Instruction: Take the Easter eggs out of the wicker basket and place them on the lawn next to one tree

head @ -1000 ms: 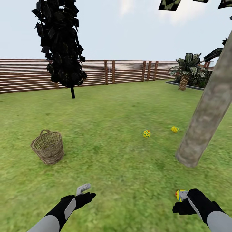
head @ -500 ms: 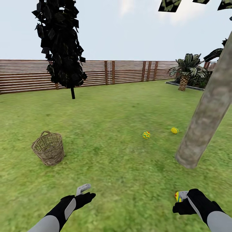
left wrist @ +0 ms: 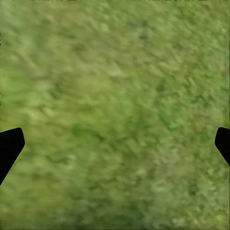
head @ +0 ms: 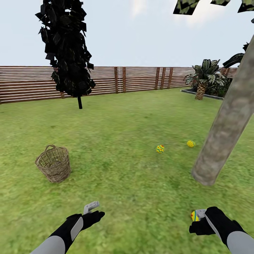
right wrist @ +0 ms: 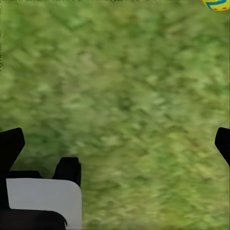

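You've got a brown slat fence (head: 141, 79) running across the far edge of the grass. Thin-trunked tree with near-black foliage (head: 67, 49) stands far left, just before that fence. Low spiky palm plant (head: 205, 76) in the far right corner, dark shrubs beside it. Pale cloudy sky (head: 141, 31) above.

Head looks across lawn (head: 134, 116); wrists face grass closely.

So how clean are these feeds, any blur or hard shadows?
Head view: sharp, flat even light, no cast shadows under the wicker basket or tree. Left wrist view: lawn smeared and soft. Right wrist view: equally soft grass, an Easter egg cropped at the frame edge.
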Controlling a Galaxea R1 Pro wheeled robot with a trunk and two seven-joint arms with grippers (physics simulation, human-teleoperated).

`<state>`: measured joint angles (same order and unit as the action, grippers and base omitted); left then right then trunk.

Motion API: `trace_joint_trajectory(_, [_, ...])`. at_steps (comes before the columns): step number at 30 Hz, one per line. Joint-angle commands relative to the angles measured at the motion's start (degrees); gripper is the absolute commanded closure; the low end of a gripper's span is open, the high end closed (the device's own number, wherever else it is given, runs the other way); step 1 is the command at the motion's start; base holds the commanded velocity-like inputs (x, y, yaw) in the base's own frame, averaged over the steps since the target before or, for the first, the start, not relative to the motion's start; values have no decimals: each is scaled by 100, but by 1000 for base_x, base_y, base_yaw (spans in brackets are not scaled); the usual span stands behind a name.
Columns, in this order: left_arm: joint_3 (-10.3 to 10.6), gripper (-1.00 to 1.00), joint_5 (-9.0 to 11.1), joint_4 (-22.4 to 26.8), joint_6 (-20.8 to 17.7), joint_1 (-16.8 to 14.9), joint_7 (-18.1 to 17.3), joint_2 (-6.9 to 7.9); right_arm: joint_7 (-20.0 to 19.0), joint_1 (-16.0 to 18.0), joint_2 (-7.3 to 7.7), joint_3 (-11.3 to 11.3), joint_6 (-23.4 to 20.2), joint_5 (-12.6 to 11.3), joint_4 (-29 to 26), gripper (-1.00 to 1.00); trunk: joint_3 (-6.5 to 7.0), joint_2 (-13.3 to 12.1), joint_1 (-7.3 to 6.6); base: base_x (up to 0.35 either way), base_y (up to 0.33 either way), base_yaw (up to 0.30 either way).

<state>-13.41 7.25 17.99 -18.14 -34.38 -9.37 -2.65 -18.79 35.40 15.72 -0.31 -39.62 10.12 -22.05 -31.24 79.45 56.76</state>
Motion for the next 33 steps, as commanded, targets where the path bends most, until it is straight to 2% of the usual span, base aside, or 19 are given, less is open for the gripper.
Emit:
trace_joint_trajectory(1, [-21,-100,59,11,-49,0,0,-3,-46,2,1,-4,-20,61,-10,-100,13,-38,-23,0,0,0])
trace_joint_trajectory(29, [-21,-100,66,3,-49,-2,32,-16,-48,1,18,-7,-20,61,-10,-100,515,-1161,-638,0,0,0])
trace_joint_trajectory(33, [-21,-100,64,3,-49,-4,32,-69,-51,0,20,-8,-20,61,-10,-100,587,-1322,-726,0,0,0])
